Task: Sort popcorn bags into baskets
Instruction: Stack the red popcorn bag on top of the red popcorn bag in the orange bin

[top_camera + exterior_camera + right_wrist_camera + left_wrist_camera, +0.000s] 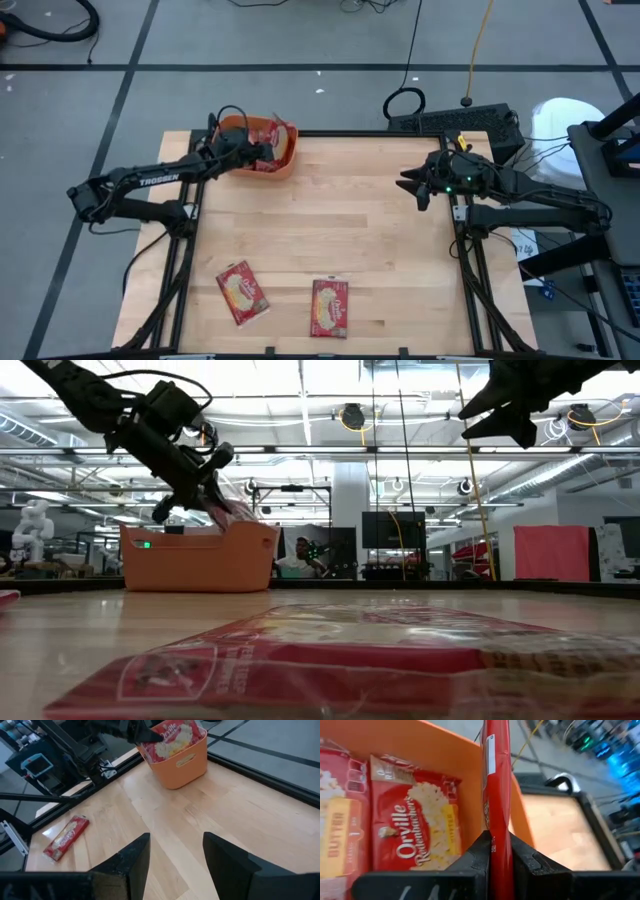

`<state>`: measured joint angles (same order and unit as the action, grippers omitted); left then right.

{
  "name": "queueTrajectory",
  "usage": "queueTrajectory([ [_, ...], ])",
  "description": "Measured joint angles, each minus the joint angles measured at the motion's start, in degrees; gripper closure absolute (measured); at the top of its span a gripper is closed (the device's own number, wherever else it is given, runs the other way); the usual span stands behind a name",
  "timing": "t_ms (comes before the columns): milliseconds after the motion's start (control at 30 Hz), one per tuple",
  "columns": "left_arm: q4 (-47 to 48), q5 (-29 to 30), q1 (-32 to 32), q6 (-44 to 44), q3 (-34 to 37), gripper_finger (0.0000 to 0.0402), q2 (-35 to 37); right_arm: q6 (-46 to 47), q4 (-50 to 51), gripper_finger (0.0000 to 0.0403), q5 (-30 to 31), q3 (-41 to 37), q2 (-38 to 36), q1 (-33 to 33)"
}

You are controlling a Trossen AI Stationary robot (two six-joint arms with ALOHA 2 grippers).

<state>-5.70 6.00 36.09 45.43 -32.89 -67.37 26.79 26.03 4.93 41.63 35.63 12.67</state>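
Observation:
The orange basket point(283, 166) stands at the table's far left corner. Inside it, two red popcorn bags point(417, 820) point(335, 820) stand against its wall. My left gripper point(262, 150) reaches over the basket's rim, shut on another red popcorn bag point(496, 780) that shows edge-on. Two more bags point(243, 292) point(331, 306) lie flat near the table's front edge. My right gripper point(410, 185) hangs open above the table's far right part with nothing between its fingers point(175, 845). My left gripper pinches the bag between its two fingers point(479, 857), one on each flat face, near one end of the bag point(499, 837). The fingers slant down from the table's left. The bag stands on edge and reaches ahead of the fingers over the basket's inside point(235, 510).
Bare wooden tabletop point(360, 220) spreads between the basket, the right arm and the two flat bags. A dark frame point(400, 134) edges the table. A keyboard point(455, 120) and cables lie beyond the far right corner.

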Motion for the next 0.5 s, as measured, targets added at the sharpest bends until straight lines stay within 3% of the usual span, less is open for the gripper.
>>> queueTrajectory([
  [267, -5.1, 4.2, -0.9, 8.0, 5.8, 0.0362, 0.0, 1.1, -2.8, 0.0227, 0.0, 0.0, 2.2, 0.0],
  [500, -8.2, 4.2, -0.9, 7.5, 6.9, 0.0362, 0.0, 1.7, -5.2, 0.0227, -0.2, 0.0, 4.8, 0.0],
])
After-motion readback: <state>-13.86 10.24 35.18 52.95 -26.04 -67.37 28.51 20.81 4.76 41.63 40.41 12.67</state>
